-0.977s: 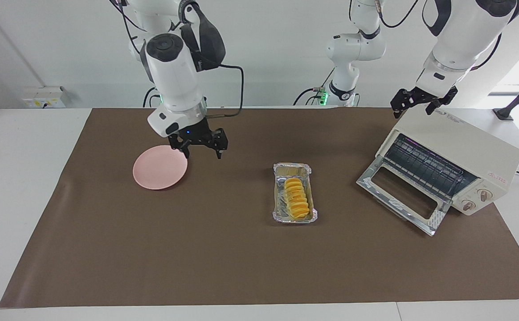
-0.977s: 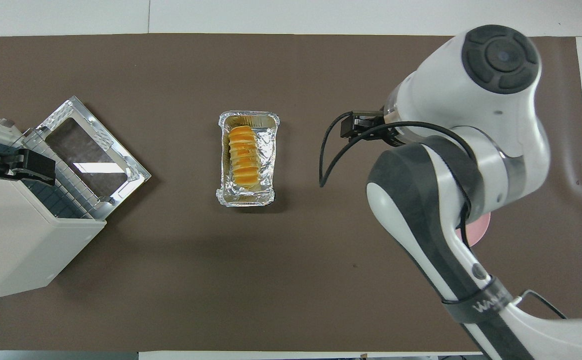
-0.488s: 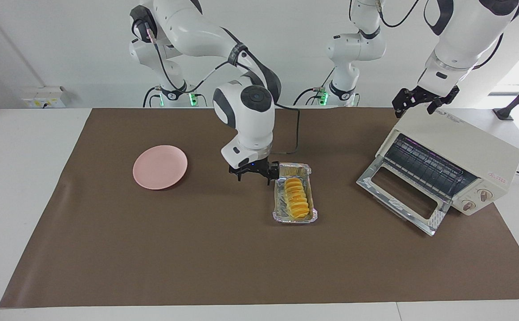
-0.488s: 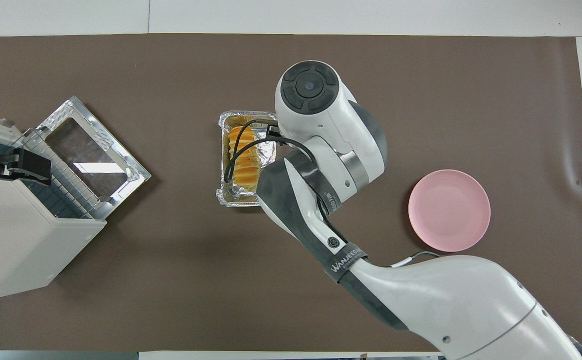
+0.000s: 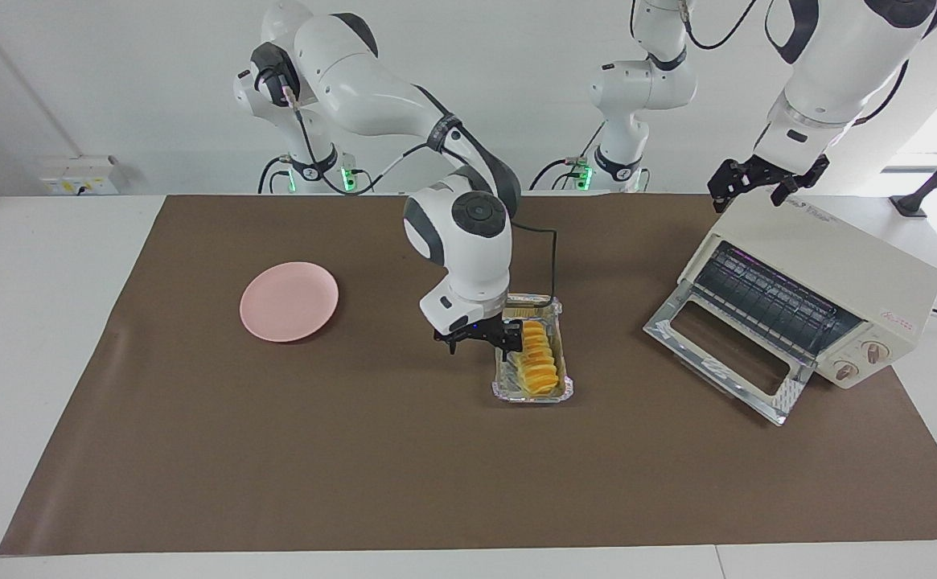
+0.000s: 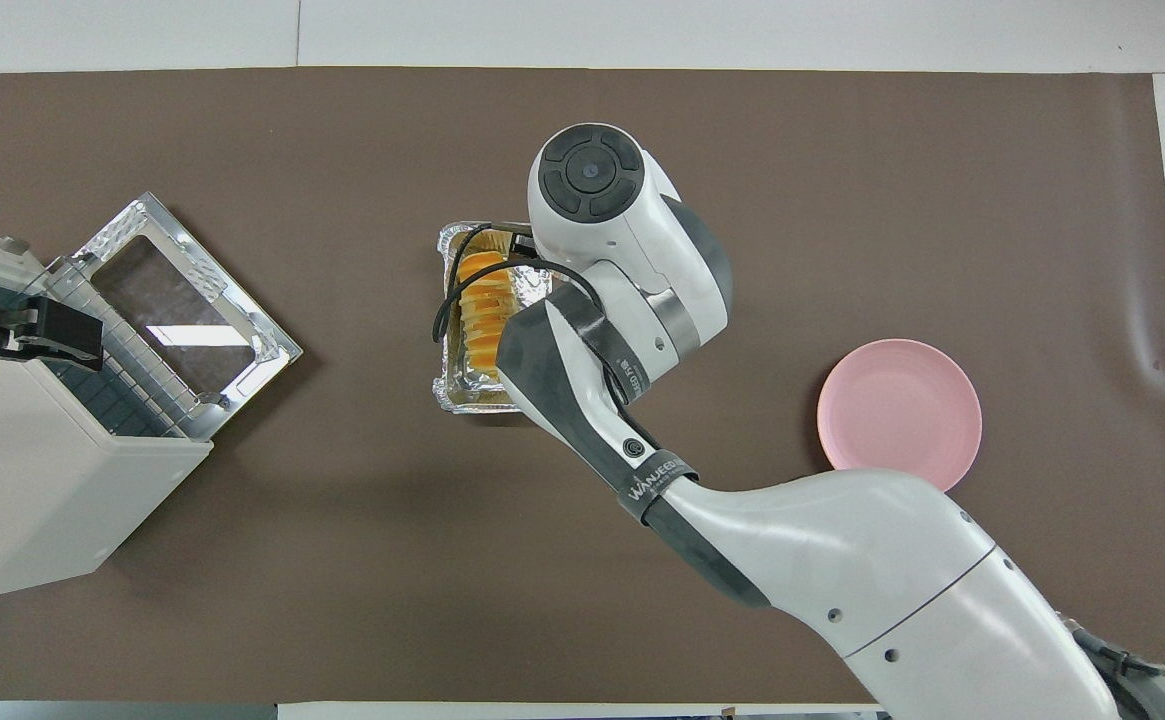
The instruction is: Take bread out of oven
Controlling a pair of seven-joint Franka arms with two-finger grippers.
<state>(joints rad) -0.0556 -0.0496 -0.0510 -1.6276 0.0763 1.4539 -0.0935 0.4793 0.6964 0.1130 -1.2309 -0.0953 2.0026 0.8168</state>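
You have the bread (image 5: 537, 359), a ridged golden loaf, lying in a foil tray (image 5: 562, 389) on the brown mat (image 5: 275, 450) near the middle of the table (image 5: 42, 322), well apart from the oven (image 5: 814, 281). The oven sits toward the left arm's end of the table, turned at an angle, with its glass door (image 5: 727, 358) dropped fully open onto the mat and its wire rack (image 5: 766, 301) showing bare inside. Your right end effector (image 5: 480, 339) hangs low at the edge of the tray on the right arm's side, its fingers spread apart with nothing between them; one fingertip reaches over the tray's rim beside the loaf, but you cannot tell from either view whether it touches the bread or the foil. From overhead, the right arm (image 6: 642, 330) covers that side of the tray and part of the loaf. Your left end effector (image 5: 766, 178) waits over the oven's top edge nearer the robots, its fingers also apart and holding nothing. A round pink plate (image 5: 289, 301) lies on the mat toward the right arm's end of the table, well clear of the tray.
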